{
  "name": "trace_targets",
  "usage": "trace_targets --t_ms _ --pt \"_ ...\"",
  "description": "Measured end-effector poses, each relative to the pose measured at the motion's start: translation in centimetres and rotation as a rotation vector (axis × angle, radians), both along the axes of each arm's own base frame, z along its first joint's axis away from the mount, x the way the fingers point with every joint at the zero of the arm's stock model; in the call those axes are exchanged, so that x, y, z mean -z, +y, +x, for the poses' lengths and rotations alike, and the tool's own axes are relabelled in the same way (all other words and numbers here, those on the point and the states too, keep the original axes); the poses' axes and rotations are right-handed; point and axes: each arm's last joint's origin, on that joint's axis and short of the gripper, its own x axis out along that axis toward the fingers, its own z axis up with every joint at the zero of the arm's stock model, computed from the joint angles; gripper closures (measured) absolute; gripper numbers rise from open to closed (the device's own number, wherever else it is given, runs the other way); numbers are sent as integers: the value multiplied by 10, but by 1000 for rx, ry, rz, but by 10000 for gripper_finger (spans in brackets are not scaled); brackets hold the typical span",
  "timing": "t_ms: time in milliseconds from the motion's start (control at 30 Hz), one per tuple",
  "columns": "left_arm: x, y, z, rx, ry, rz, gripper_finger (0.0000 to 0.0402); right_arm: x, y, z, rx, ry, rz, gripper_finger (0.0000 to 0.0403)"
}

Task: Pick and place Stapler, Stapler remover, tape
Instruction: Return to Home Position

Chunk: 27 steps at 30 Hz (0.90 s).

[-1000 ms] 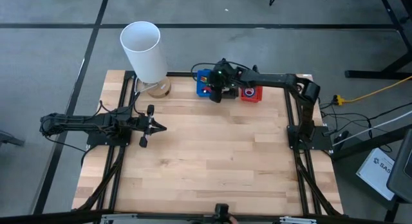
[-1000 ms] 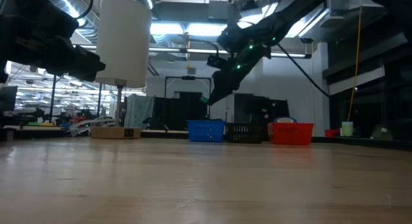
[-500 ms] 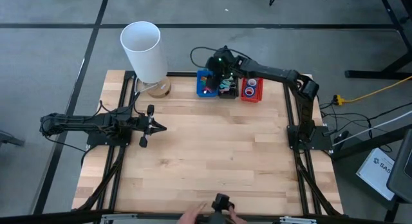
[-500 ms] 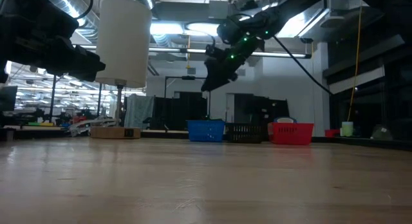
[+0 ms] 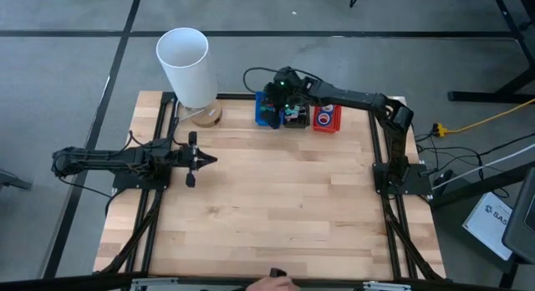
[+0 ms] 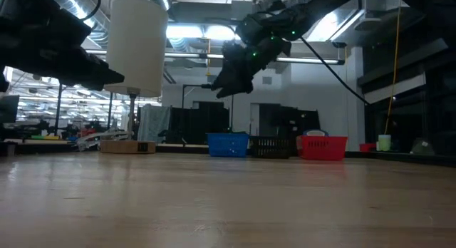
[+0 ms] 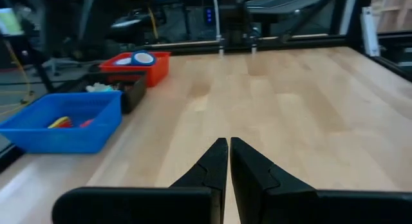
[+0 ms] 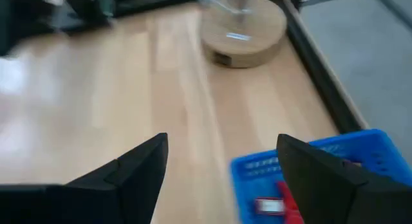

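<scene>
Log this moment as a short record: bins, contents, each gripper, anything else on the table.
bins: blue bin, black bin, red bin, side by side along one table edge
blue bin contents: yellow item, red item
black bin contents: small pale pieces, too blurred to name
red bin contents: blue tape roll with white core
right gripper: open, empty, high above the blue bin
left gripper: shut, empty, over the table's left side
other: white cylinder on a round wooden base

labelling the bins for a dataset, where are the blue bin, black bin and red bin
blue bin (image 7: 61, 139), left wrist view, near wall
black bin (image 7: 134, 98), left wrist view, side wall
red bin (image 7: 156, 68), left wrist view, side wall
</scene>
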Motion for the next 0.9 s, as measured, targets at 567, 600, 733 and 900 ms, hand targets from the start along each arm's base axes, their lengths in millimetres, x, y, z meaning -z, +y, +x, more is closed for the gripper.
trace_targets --t_ms 567,600,733,900 --pt "0 1 0 -23 0 4 384 14 126 -129 -124 -296 -147 113" --pt "0 1 0 -23 0 4 385 18 132 -142 -129 -316 -153 113" --pt "0 1 0 -23 0 4 386 31 145 -185 -128 -420 -191 113" --pt "0 1 0 -23 0 4 384 42 155 -221 -122 -519 -226 113"
